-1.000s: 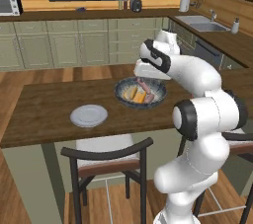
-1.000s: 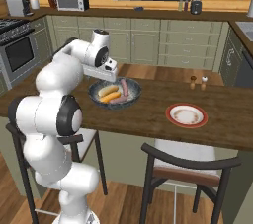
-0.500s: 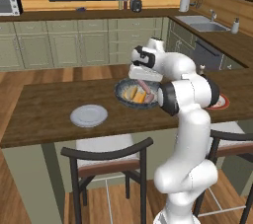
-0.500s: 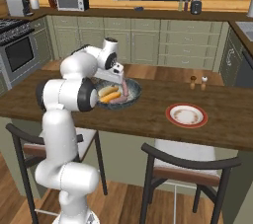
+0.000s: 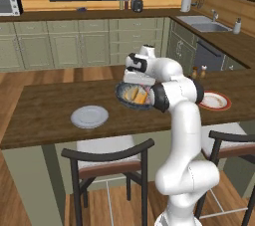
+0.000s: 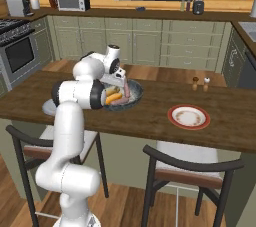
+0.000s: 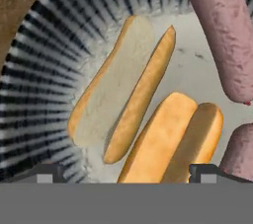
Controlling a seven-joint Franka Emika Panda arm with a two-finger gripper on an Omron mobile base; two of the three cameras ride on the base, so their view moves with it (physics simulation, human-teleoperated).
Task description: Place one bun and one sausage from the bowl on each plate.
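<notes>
Two buns lie in the bowl [image 7: 44, 70], both oblong, split lengthwise and golden-crusted; one bun [image 7: 123, 85] shows its pale crumbly cut face and leans against the bowl's ribbed, dark-and-pale striped wall, the other bun [image 7: 170, 141] lies just beside it toward the bowl's middle. Two sausages, smooth pinkish cylinders with rounded ends, lie beyond the buns: one long sausage [image 7: 222, 30] and a second sausage [image 7: 239, 151] seen only in part. The bowl's floor is pale mottled grey. The gripper [image 7: 126, 172] hangs just above the nearer bun, its two dark tips spread wide on either side of it, holding nothing. Left of the bowl on the brown wooden counter [image 5: 45, 110] sits a plain grey plate [image 5: 89, 116]; to the right, well apart, a white red-rimmed plate [image 5: 215, 101].
</notes>
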